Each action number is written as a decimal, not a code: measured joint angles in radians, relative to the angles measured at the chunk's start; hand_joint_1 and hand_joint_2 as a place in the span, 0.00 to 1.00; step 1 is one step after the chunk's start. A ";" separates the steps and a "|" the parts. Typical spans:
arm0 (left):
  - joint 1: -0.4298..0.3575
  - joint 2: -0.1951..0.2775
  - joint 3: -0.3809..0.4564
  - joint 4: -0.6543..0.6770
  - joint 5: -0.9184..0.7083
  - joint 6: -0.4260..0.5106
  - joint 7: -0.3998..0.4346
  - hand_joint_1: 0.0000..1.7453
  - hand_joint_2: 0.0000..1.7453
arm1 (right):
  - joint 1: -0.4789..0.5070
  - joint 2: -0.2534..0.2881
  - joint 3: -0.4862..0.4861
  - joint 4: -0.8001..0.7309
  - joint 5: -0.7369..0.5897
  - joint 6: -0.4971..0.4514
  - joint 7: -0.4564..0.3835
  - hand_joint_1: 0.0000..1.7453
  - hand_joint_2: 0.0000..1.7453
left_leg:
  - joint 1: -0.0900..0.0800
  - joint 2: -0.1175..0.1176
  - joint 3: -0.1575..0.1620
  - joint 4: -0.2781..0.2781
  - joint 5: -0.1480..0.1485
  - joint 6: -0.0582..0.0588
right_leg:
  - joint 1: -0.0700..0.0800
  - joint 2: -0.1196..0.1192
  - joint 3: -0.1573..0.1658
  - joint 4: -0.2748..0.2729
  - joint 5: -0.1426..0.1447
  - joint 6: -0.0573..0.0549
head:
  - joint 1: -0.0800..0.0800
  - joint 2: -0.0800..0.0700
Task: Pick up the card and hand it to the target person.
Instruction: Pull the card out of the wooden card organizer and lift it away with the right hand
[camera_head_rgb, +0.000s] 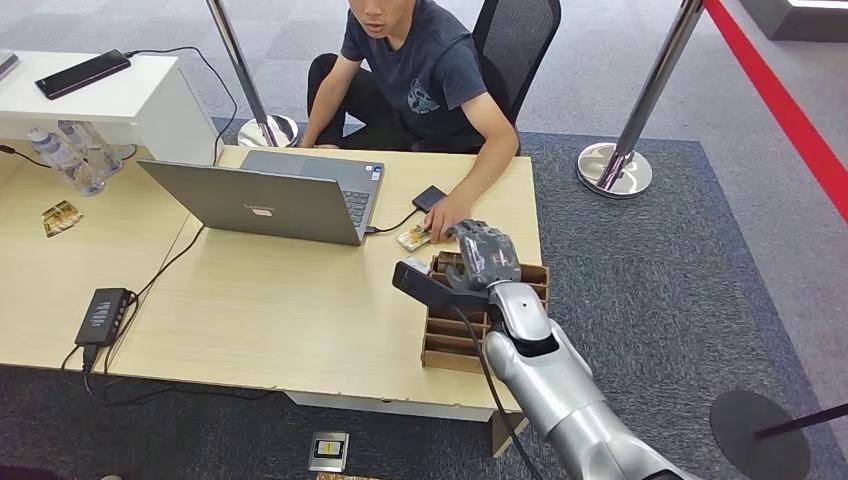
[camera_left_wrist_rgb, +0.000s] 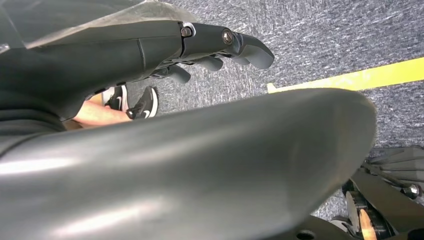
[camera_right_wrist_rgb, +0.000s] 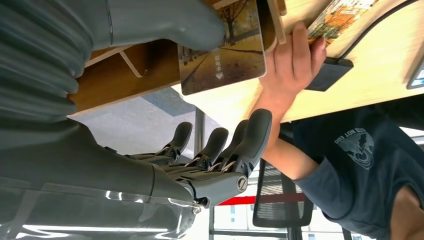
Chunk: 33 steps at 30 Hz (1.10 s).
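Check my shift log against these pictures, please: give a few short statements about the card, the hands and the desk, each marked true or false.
1. The right hand is over the wooden divider box. True.
2. The laptop is shut. False: its lid is up.
3. The person's hand rests on a card lying on the table. True.
4. The right hand's thumb touches a card with an autumn tree picture. True.
5. The left hand grips a card. False: it holds nothing, above carpet.
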 joint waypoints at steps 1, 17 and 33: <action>0.000 0.000 0.000 0.000 -0.002 0.000 0.000 0.00 0.00 | 0.000 0.000 -0.002 0.004 0.001 -0.001 0.001 0.40 1.00 | 0.000 0.000 0.000 0.000 0.000 0.000 | 0.000 0.000 0.000 0.000 0.000 0.000 | 0.000 0.000; 0.000 0.000 0.000 0.000 -0.016 -0.008 -0.002 0.00 0.00 | 0.016 -0.009 -0.027 0.006 0.035 -0.017 0.015 0.97 1.00 | 0.000 0.000 0.000 0.000 0.000 0.000 | 0.000 0.000 0.000 0.000 0.000 0.000 | 0.000 0.000; -0.002 0.000 0.000 0.000 -0.021 -0.016 -0.003 0.00 0.00 | 0.047 -0.018 -0.057 -0.048 0.070 -0.024 0.014 1.00 1.00 | 0.000 0.000 0.000 0.000 0.000 0.000 | 0.000 0.000 0.000 0.000 0.000 0.000 | 0.000 0.000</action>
